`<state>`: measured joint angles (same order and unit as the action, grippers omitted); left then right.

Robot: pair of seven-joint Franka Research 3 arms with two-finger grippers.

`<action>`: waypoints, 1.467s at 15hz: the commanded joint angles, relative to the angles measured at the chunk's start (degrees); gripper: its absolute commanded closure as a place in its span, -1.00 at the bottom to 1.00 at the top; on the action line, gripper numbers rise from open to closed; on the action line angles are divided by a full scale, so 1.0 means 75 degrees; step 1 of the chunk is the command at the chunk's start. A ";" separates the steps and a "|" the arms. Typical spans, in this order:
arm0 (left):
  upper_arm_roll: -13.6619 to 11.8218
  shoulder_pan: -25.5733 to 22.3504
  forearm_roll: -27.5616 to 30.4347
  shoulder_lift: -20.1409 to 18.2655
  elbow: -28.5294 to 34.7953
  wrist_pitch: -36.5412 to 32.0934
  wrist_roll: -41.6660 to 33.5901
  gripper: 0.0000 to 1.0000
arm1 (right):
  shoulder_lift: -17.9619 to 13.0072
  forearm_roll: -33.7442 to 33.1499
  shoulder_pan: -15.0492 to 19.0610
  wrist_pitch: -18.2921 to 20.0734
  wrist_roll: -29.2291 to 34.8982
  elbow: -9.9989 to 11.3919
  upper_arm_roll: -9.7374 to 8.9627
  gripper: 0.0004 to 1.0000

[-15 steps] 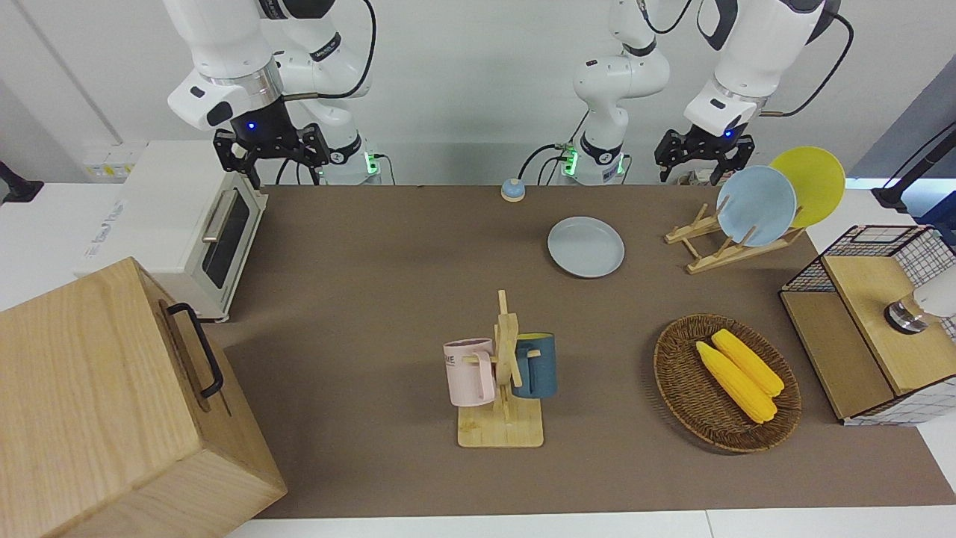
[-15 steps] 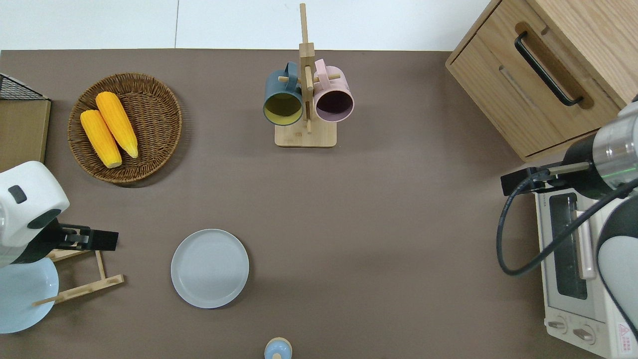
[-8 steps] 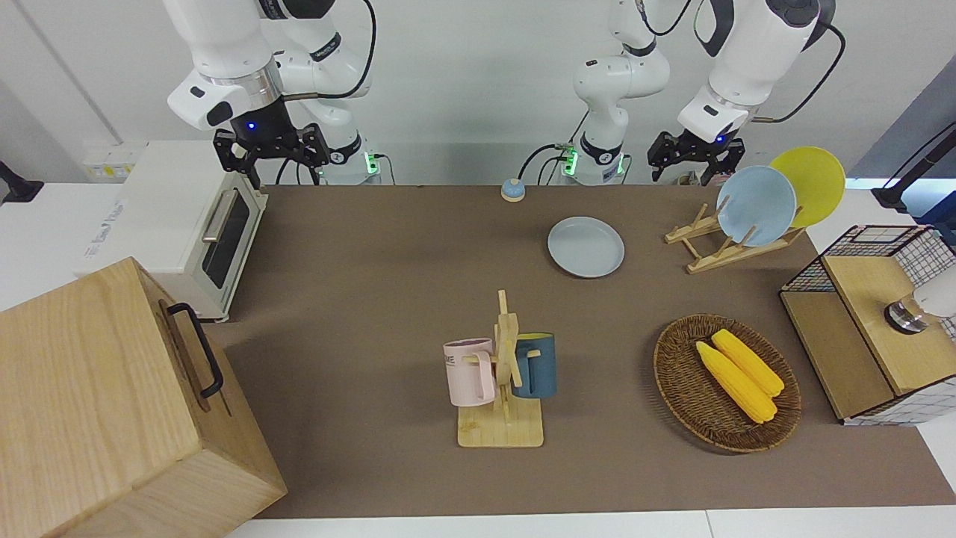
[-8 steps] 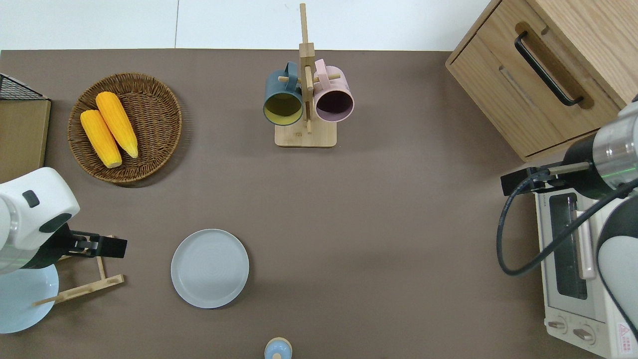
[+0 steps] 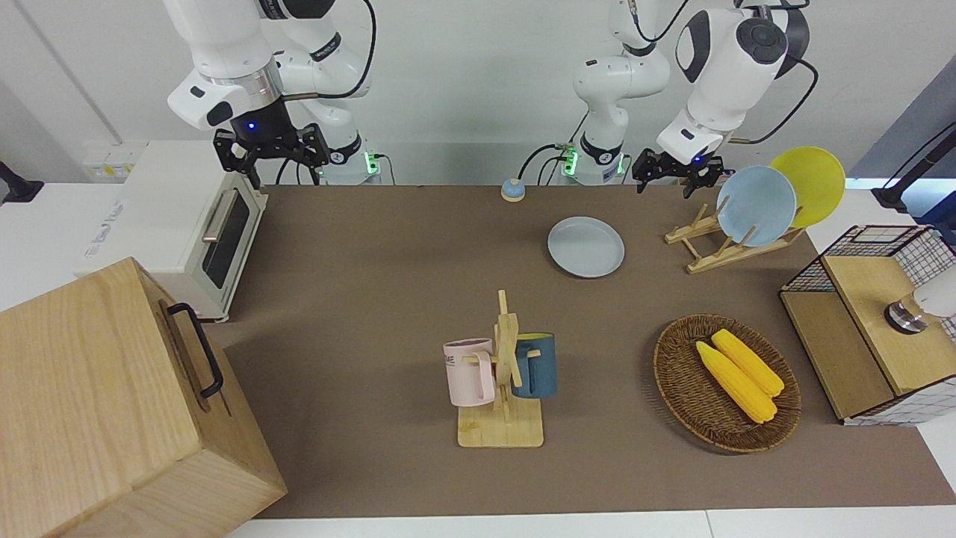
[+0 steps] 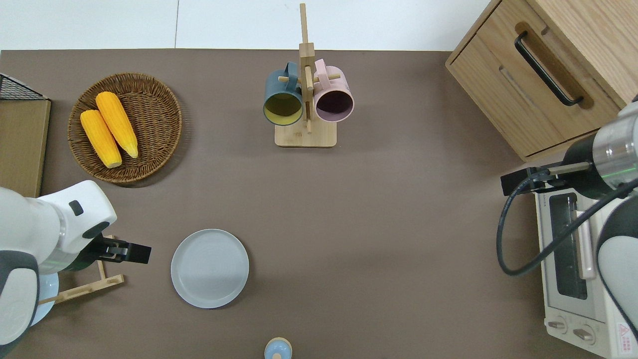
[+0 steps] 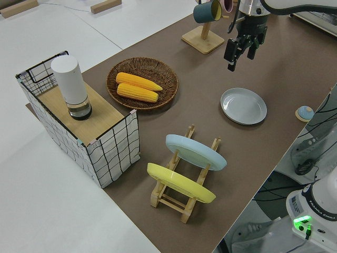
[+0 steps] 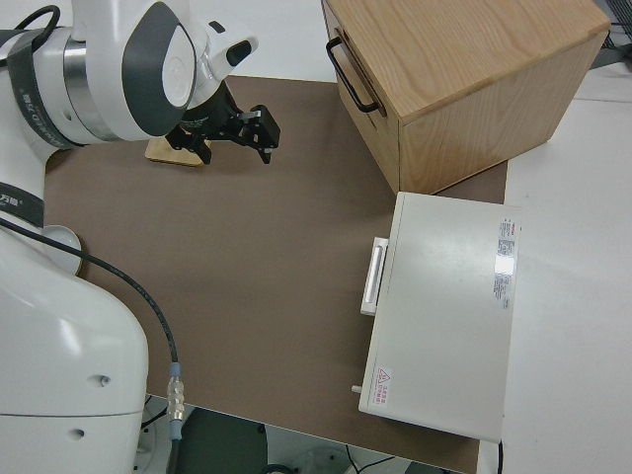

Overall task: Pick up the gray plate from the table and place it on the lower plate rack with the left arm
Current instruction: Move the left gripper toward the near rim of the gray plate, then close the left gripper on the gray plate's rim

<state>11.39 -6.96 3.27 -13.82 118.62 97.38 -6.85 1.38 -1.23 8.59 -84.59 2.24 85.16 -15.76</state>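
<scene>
Hovering over the rack's (image 6: pixel 84 286) low end, the left gripper (image 6: pixel 134 253) is staying spread and empty, with the plate (image 6: pixel 210 268) lying flat just beside it, toward the table's (image 6: pixel 379 209) middle

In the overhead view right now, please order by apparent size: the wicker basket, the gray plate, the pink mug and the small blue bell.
1. wicker basket
2. gray plate
3. pink mug
4. small blue bell, partly cut off by the picture's edge

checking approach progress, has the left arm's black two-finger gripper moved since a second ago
Yes. In the overhead view the left gripper has slid off the slanted light-wood plate rack toward the round light-gray plate.
</scene>
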 commanded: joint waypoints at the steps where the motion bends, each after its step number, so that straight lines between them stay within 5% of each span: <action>1: 0.0063 0.0072 0.0068 -0.0641 0.1197 0.0889 0.0058 -0.99 | -0.0009 -0.0012 0.0144 0.0111 0.0099 -0.0070 -0.0137 -0.97; 12: 0.0075 0.0306 0.0289 -0.0631 0.3354 0.3618 0.0070 -0.99 | -0.0020 -0.0012 0.0155 0.0111 0.0099 -0.0070 -0.0137 -0.97; 22: 0.0087 0.0412 0.0466 -0.0092 0.4035 0.5050 0.0058 -0.99 | -0.0020 -0.0012 0.0144 0.0099 0.0099 -0.0070 -0.0137 -0.97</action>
<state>12.41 -4.77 6.02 -15.87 147.59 131.87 -6.75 1.38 -1.23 8.59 -84.59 2.25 85.16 -15.76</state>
